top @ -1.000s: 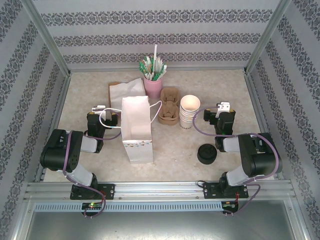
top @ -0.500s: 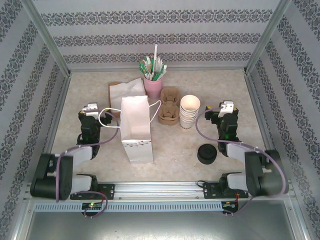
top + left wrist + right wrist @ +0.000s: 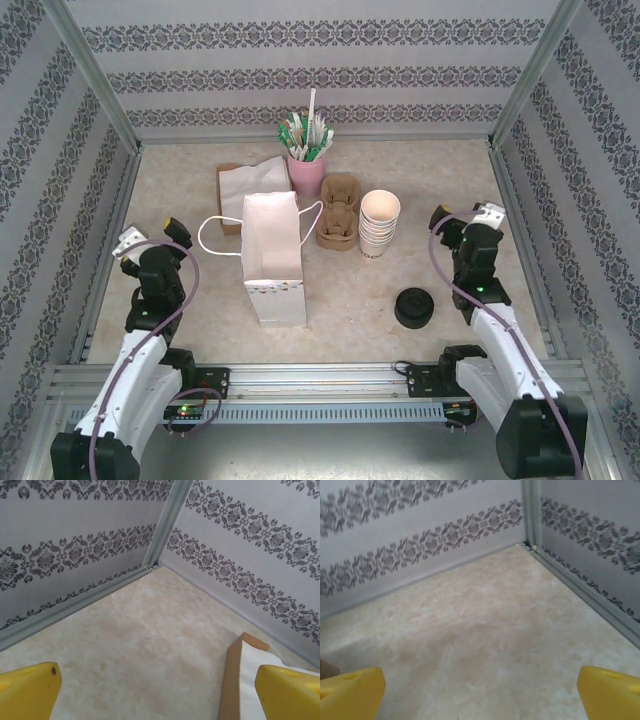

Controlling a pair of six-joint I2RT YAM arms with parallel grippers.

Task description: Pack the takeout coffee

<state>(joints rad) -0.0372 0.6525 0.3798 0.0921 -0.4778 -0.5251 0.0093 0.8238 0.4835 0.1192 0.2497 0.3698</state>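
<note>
The takeout coffee is out of view. A squat pile of black lids (image 3: 413,307) sits right of centre, and a stack of lidless cream cups (image 3: 380,222) stands behind it. An upright white paper bag (image 3: 272,262) stands open in the middle. My left gripper (image 3: 151,237) hangs open left of the bag, clear of its loop handle (image 3: 213,240). My right gripper (image 3: 466,214) hangs open right of the cups, touching nothing. In the wrist views the left gripper (image 3: 160,695) has table and a corner of the brown-edged white packet between its yellow fingertips, and the right gripper (image 3: 480,695) has only bare table.
A brown cardboard cup carrier (image 3: 338,212) stands between bag and cups. A pink cup of stirrers (image 3: 307,172) and a flat brown-edged white packet (image 3: 238,183) (image 3: 235,680) lie at the back. Patterned walls with metal posts enclose the table (image 3: 350,290).
Both arms have swung outward towards the side walls. The left gripper has moved left, away from the bag handle, and the right gripper has moved right, away from the cups. Both stay open.
</note>
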